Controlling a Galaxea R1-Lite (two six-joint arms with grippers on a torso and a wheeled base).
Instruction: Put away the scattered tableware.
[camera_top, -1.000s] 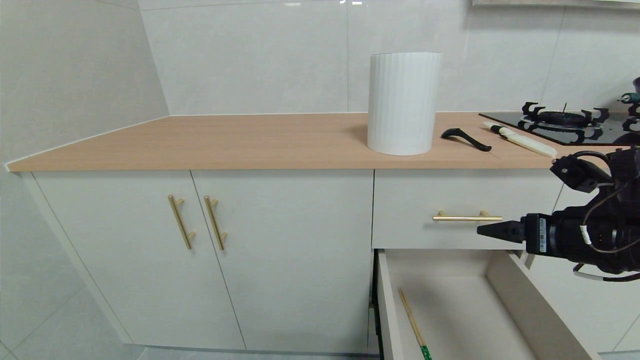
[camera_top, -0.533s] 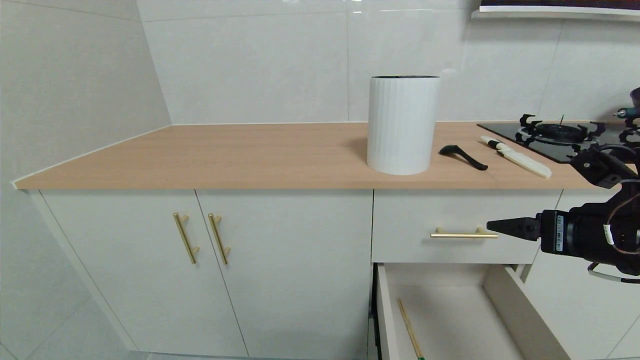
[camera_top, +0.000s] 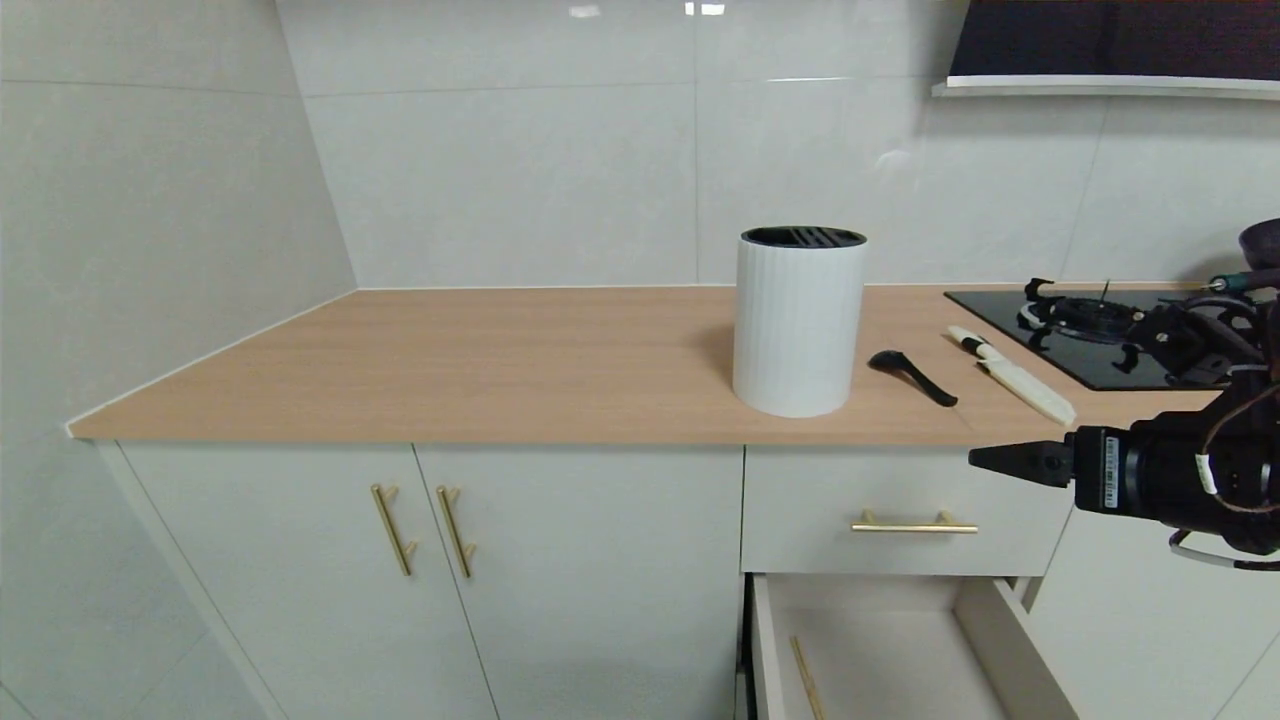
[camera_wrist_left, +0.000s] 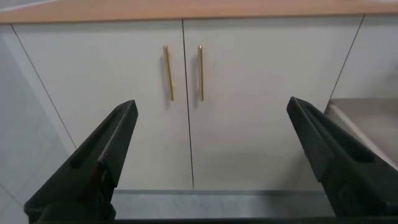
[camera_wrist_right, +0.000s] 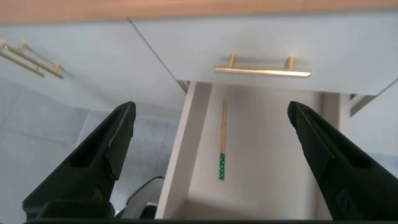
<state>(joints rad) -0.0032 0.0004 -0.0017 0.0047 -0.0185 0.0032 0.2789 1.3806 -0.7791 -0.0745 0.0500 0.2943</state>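
Whole head view has slid since a second ago, so the camera went up, not the stuff. The slotted black top of the white ribbed holder (camera_top: 798, 320) now shows, and a range hood (camera_top: 1110, 50) sits in the upper corner. Nothing on the counter (camera_top: 500, 360) looks moved.

The tableware lies to the robot's right of the holder. The black spoon (camera_top: 910, 376) is just beside the holder. The knife (camera_top: 1010, 374), with its cream blade, lies between the spoon and the gas hob (camera_top: 1090, 335). Spoon and knife are apart, both flat on the wood.

The right gripper (camera_top: 990, 462) has held its height. A second ago its tip looked level with the gold handle (camera_top: 914, 524) of the upper drawer (camera_top: 800, 510). Now, with the camera higher, it looks above that handle, roughly at the counter's front edge, out in front of the drawer face and touching nothing. The right wrist view has its jaws spread wide with nothing between them.

Under it the lower drawer (camera_top: 970, 640) is pulled out. A pair of chopsticks (camera_wrist_right: 222, 148) with a green end lies on its floor, along the wall on the robot's left.

The left gripper (camera_wrist_left: 211, 106) hangs low facing the double cabinet doors (camera_wrist_left: 186, 124), jaws also wide apart and empty.
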